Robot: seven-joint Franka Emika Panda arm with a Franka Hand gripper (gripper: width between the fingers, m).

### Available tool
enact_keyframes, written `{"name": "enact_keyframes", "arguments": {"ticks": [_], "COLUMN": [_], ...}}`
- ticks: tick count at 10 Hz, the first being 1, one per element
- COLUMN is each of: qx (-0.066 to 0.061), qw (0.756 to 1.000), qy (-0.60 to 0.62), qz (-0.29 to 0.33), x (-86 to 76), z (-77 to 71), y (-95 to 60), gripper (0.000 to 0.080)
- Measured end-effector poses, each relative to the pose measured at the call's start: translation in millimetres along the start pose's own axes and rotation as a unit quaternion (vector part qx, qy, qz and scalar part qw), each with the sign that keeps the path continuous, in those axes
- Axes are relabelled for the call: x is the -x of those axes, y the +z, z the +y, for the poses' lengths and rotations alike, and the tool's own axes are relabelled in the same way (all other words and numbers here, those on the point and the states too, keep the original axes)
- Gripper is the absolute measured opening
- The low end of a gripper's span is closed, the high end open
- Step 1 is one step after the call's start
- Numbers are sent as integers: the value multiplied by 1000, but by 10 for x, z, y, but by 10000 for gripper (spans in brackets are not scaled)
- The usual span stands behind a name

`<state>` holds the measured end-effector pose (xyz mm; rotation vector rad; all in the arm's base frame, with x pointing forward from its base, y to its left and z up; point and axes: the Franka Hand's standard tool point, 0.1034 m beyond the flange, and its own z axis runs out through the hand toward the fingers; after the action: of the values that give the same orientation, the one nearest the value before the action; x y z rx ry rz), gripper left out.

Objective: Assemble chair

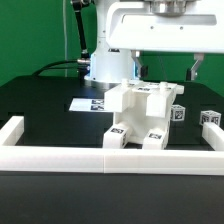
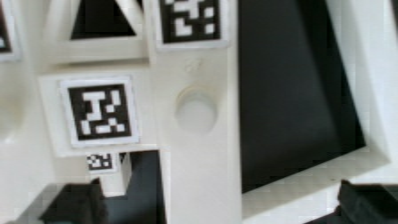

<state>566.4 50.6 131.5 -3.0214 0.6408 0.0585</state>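
Observation:
The partly built white chair [image 1: 143, 112] stands in the middle of the black table, close behind the front rail. It is made of blocky pieces with small black-and-white tags. A separate small white tagged piece [image 1: 210, 119] lies at the exterior view's right. My gripper [image 1: 167, 68] hangs just above the chair with its fingers spread wide and nothing between them. In the wrist view the gripper [image 2: 222, 207] is open. Its dark fingertips [image 2: 71, 205] stand on either side of a white chair bar [image 2: 192, 120] bearing a tag [image 2: 100, 108], and do not touch it.
A long low white border rail [image 1: 110, 157] runs along the table's front and turns up both sides. The marker board [image 1: 88, 103] lies flat behind the chair at the exterior view's left. The robot's base [image 1: 105, 62] and cables stand at the back.

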Motion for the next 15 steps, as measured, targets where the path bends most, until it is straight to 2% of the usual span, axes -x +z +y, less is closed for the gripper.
{"name": "enact_keyframes", "arguments": {"ticks": [1,3,5,6,7,10,11,13,15], "qx": [-3,-8,-5,-2,3,4,0,-4,-3], "qw": [1000,999,998,997,997,997,995,989,986], "qy": [18,46,64,75,71,71,103,147,165], "qz": [-5,-1,-5,-7,-9,-9,-7,-4,3], "x": [95,328,552,649,680,667,713,1076,1256], "z": [-34,-264,-418,-540,-599,-583,-591,-621,-711], "y": [-59,-185,-67,-4,62,77,90,199,320], "gripper": [649,649,649,649,649,649,649,649,649]}}
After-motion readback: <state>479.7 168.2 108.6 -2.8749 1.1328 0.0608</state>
